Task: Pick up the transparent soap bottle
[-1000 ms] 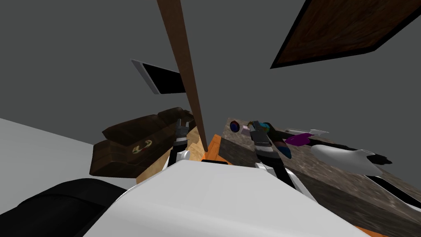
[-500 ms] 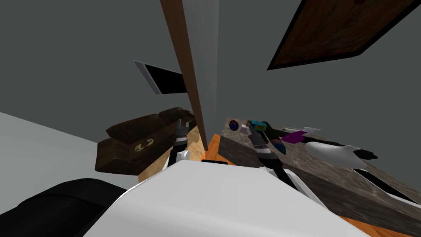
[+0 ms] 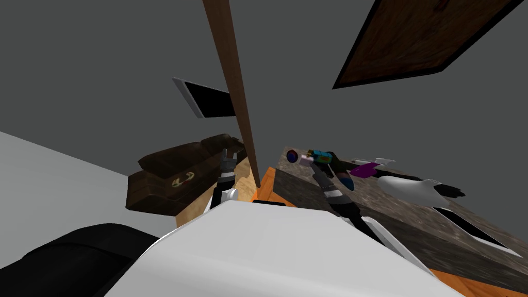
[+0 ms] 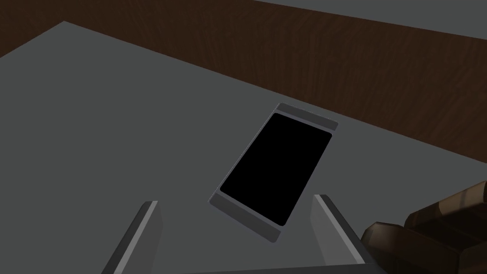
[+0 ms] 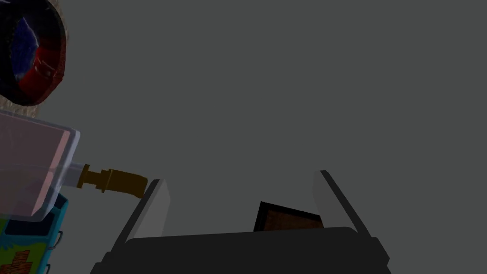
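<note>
Fingers (image 4: 140,233) of the left hand (image 4: 235,200) stand spread, nothing between them. Farther right, on the stone-patterned counter (image 3: 397,209), the clear soap bottle (image 5: 35,166) sits between a dark red-and-blue round thing (image 5: 31,52) and a teal box (image 5: 28,238). The right hand (image 5: 241,178) is wide open and empty; the bottle's brown pump (image 5: 114,180) lies just outside one finger.

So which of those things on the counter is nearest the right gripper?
The clear pinkish bottle: its brown pump tip almost reaches the right gripper. The red-and-blue round dish and teal box sit farther off.
</note>
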{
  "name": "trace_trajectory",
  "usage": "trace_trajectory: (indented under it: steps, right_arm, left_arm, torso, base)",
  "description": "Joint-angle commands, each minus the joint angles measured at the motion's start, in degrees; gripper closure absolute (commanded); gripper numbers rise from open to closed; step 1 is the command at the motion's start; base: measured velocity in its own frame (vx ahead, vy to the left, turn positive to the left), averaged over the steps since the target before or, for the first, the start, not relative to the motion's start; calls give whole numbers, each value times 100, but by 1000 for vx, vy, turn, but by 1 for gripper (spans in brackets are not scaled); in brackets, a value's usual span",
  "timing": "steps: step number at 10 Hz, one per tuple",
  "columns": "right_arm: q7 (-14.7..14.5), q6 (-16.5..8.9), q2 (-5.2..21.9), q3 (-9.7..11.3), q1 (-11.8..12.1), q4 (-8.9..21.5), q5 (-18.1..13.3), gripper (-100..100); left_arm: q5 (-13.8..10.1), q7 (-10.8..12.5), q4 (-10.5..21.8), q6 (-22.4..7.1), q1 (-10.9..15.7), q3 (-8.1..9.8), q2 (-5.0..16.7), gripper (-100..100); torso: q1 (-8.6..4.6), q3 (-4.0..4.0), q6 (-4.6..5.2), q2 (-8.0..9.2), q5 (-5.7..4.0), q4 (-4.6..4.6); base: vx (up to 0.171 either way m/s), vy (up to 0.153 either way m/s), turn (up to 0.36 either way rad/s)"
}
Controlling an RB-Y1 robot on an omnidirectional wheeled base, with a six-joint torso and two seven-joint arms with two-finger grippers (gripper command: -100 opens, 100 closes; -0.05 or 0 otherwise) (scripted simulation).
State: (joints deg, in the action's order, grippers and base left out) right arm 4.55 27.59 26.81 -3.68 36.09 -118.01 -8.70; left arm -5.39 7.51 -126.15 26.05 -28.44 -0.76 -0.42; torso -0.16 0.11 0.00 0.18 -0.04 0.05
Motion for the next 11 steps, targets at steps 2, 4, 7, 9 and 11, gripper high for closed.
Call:
trace_trajectory:
  steps: [2, 4, 7, 9, 11]
  right_arm:
    - [158, 68, 417, -1, 109, 279, -91, -100]
    - [287, 109, 756, 1, 213, 505, -169, -100]
    - [410, 152, 1124, 6, 321, 733, -247, -100]
    - [526, 196, 1495, 13, 435, 962, -323, -100]
    - [633, 241, 1817, 23, 553, 1190, -397, -100]
  left_arm:
    - [0, 0, 0, 0, 0, 0, 0, 0]
    - [0, 0, 0, 0, 0, 0, 0, 0]
    - [0, 0, 0, 0, 0, 0, 0, 0]
    - [0, 0, 0, 0, 0, 0, 0, 0]
    - [0, 0, 0, 0, 0, 0, 0, 0]
  torso:
    - [-2, 0, 0, 1, 0, 0]
    - [-4, 0, 0, 1, -1, 0]
    - [-4, -1, 1, -3, -1, 0]
    - [3, -5, -1, -8, 1, -2]
    - [-10, 1, 0, 3, -2, 0]
  base:
    - [-47, -39, 30]
    - [-47, -42, 33]
    - [-36, -39, 28]
    - [-31, -39, 49]
    - [-65, -59, 61]
